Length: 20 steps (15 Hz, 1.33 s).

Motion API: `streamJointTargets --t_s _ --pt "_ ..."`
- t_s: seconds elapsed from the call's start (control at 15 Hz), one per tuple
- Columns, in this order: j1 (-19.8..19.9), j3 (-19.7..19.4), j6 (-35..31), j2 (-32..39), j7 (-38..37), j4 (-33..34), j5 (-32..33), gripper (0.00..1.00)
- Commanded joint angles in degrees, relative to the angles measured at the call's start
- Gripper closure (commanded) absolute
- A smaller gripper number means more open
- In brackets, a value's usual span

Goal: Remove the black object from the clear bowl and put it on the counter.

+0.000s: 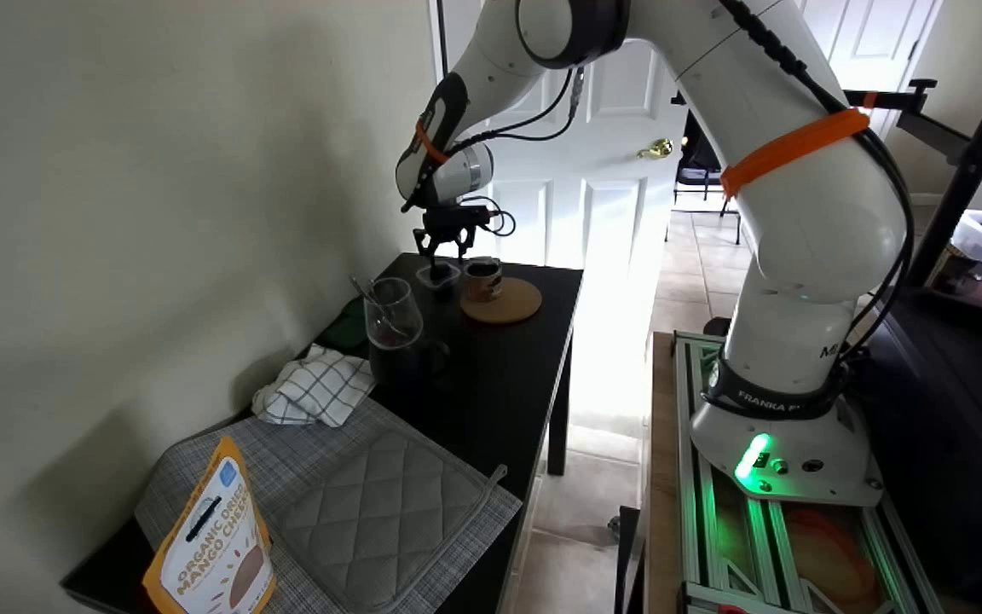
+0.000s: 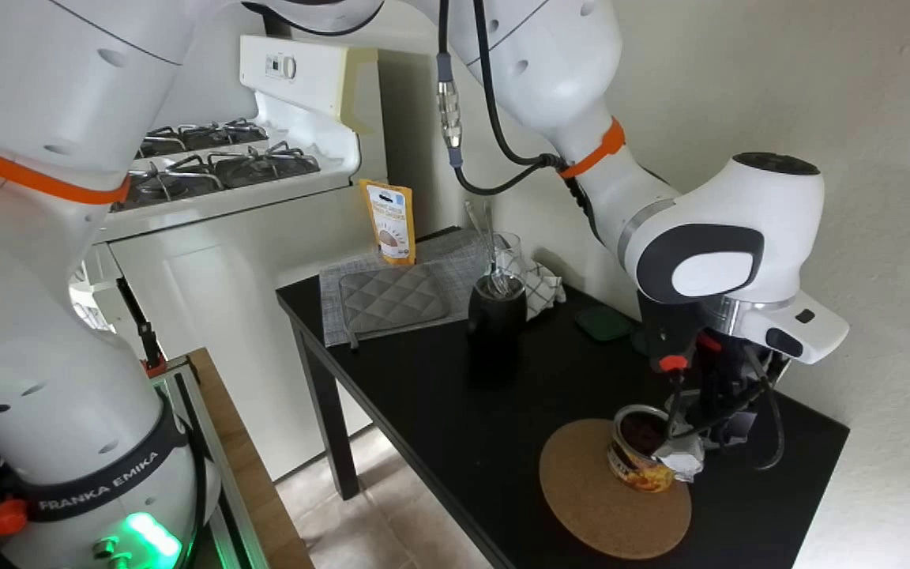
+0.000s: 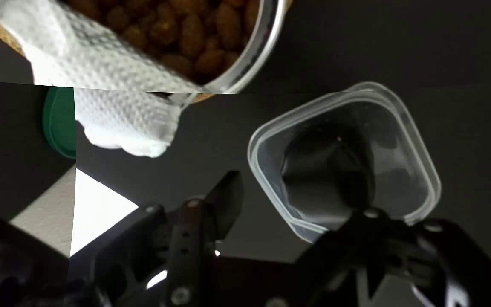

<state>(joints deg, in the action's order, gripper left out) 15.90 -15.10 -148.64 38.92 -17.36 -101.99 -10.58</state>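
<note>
The clear bowl (image 3: 431, 170) is a see-through, squarish container with rounded corners on the dark counter (image 1: 491, 375). The black object (image 3: 326, 175), dark and shiny, lies inside it in the wrist view. In an exterior view the bowl (image 1: 455, 278) and the black object (image 1: 437, 272) sit at the counter's far end, under my gripper (image 1: 447, 254). My gripper (image 3: 294, 204) is open with nothing between its fingers. In the wrist view one finger is beside the bowl and the other covers part of its near rim. In an exterior view the gripper (image 2: 720, 395) largely hides the bowl.
An opened can (image 2: 641, 462) with a peeled foil lid and brown contents stands on a round wooden disc (image 2: 581, 506), close beside the bowl. A dark utensil holder (image 1: 406, 358), checkered cloth (image 1: 316, 388), grey quilted mat (image 1: 389, 512) and snack pouch (image 1: 218, 546) are along the counter by the wall.
</note>
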Motion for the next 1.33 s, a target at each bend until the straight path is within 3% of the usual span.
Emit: streamJointTargets --t_s 0.0,0.33,1.13,1.27 --pt "-1.5 -1.7 3.0 1.7 -3.2 2.2 1.4 0.65" --pt "-2.2 -1.8 5.2 2.7 -4.2 4.2 1.9 0.99" --pt "-3.1 -1.5 -0.7 -9.7 2.4 -7.3 6.0 0.99" --pt "-2.3 0.5 -2.0 -13.2 6.1 -10.0 5.5 0.99"
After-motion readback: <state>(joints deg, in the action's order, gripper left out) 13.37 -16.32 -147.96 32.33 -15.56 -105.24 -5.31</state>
